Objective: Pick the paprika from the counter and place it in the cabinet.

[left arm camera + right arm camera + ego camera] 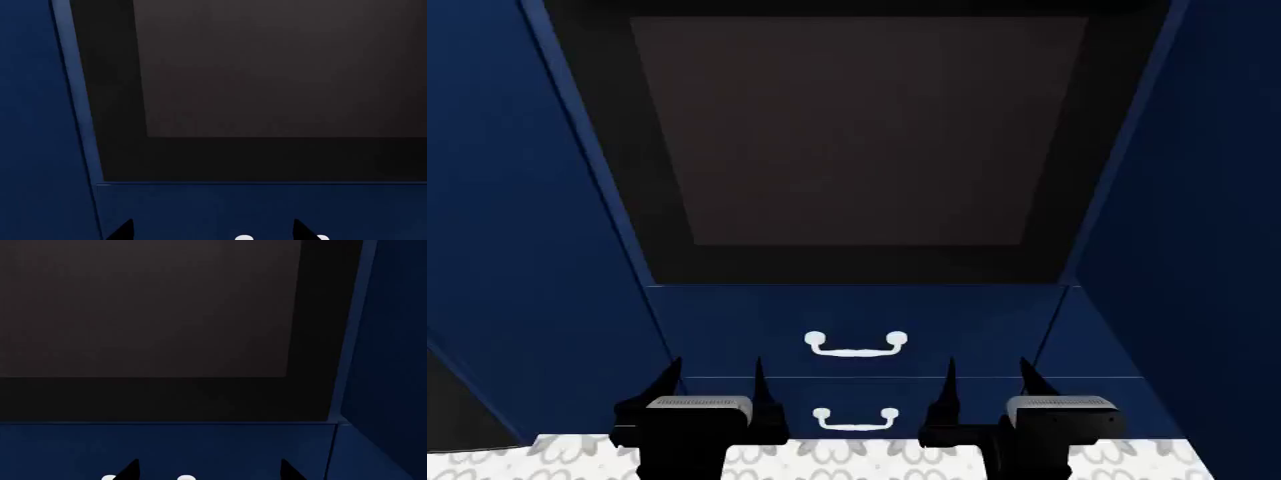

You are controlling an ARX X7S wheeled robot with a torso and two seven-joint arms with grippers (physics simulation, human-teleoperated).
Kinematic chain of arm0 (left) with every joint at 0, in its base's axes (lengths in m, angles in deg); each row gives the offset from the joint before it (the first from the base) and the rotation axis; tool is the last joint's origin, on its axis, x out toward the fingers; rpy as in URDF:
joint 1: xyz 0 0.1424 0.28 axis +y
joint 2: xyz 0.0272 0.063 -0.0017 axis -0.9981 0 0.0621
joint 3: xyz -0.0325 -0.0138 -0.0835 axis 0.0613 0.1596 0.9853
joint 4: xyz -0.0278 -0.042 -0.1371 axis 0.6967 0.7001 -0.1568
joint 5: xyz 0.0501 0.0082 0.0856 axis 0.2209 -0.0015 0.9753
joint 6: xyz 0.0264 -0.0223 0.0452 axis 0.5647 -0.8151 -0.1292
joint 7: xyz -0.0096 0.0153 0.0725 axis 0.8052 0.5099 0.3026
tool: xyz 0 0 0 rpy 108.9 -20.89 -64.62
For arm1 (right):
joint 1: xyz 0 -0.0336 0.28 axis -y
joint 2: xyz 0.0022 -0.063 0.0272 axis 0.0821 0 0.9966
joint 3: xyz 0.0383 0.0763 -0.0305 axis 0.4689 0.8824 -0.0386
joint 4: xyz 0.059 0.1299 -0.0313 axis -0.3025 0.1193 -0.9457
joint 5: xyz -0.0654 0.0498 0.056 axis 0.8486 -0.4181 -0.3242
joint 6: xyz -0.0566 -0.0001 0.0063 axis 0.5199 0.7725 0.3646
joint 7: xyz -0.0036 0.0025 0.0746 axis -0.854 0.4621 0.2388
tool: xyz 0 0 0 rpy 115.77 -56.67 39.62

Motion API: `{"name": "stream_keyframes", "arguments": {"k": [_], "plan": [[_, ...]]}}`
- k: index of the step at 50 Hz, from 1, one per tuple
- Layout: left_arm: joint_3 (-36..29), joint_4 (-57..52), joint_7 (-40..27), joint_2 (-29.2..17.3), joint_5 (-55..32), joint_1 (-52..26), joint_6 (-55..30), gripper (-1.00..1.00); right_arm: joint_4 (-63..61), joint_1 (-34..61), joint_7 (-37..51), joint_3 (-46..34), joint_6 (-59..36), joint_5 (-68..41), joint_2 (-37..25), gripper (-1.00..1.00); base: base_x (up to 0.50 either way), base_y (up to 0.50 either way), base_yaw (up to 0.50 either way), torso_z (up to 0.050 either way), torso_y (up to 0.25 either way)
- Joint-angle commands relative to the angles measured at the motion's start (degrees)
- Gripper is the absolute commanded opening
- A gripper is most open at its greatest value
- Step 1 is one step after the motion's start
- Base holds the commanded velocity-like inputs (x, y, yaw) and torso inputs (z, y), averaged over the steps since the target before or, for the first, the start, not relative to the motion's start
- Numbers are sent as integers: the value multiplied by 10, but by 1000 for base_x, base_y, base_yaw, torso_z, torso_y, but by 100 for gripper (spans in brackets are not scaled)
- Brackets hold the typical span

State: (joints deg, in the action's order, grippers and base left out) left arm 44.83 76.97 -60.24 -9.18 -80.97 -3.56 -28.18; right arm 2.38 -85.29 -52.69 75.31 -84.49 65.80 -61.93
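Observation:
I face the dark navy cabinet [534, 230]. Its deep dark recess [854, 140] fills the upper middle of the head view, with two drawers with white handles [856, 345] below it. My left gripper [714, 385] and right gripper [985, 385] are both open and empty, held side by side low in front of the drawers. The left wrist view shows the left gripper [212, 231] tips against the drawer front under the recess [267, 75]. The right wrist view shows the right gripper [209, 471] tips likewise. The paprika and the counter are out of view.
The cabinet's navy side walls [1201, 220] close in on both sides of the recess. A second white handle [854, 418] sits between my grippers. A pale patterned floor [868, 460] shows at the bottom of the head view.

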Motion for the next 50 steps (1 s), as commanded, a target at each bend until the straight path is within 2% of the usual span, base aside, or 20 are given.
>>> {"name": "stream_keyframes", "arguments": {"k": [1,11,50], "plan": [[-11,0,-11,-9,-8,0,0,100,-1,-1,11,-11,0,-9,-9,100,0,0,0,0,0],[-32,1,-32,-26,-23,1,4,100,2,3,29,-30,-5,-32,-25,100,-15,0,0,0,0],[-67,1,-66,-56,-50,-1,6,100,-8,1,63,-68,-5,-56,-57,100,-498,-3,0,0,0]]}}
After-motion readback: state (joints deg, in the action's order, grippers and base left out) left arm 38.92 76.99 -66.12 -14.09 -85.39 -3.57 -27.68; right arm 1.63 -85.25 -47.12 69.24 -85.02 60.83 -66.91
